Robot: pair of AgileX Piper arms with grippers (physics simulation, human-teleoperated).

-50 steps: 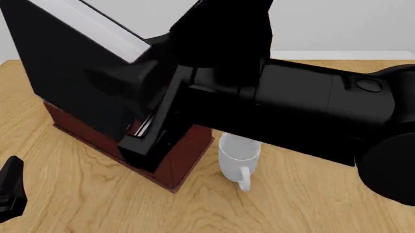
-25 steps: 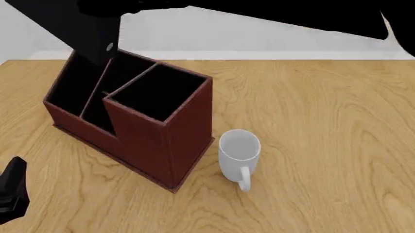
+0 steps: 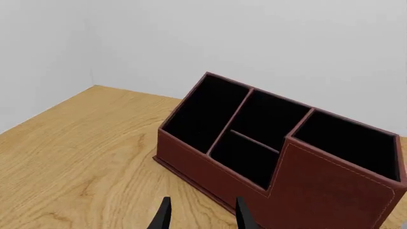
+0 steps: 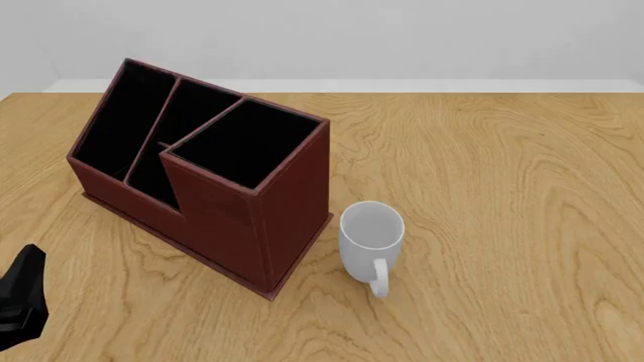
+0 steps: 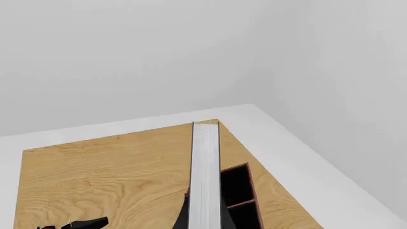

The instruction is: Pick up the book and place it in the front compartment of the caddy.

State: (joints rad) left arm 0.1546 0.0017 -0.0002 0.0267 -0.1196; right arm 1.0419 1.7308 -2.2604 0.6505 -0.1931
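1. Holding the book (image 5: 205, 176) in my right gripper, I look down along it from high above the caddy (image 4: 246, 219); the right wrist view shows its white page edges as a long pale strip between my fingers, so I take that gripper to be closed on it, though the fingers themselves are barely visible at the picture's lower edge.
2. Every compartment I can see into is black and holds nothing, in both the front view and the left wrist view, so the placing is not done. By my judgement the pick is done and the lowering into the front compartment is what remains.
3. My left gripper (image 3: 202, 214) hangs low beside the caddy's lower side, fingers parted with nothing between them; in the front view only a dark corner of that arm shows, well to the caddy's near left.
4. A white mug (image 4: 372, 243) stands upright just beside the caddy's tall end, handle toward me, apart from it.
5. Hidden: the right arm and the book are out of the front view altogether. From the right wrist view I see only part of the caddy past the book, so I cannot tell which compartment the book hangs over.
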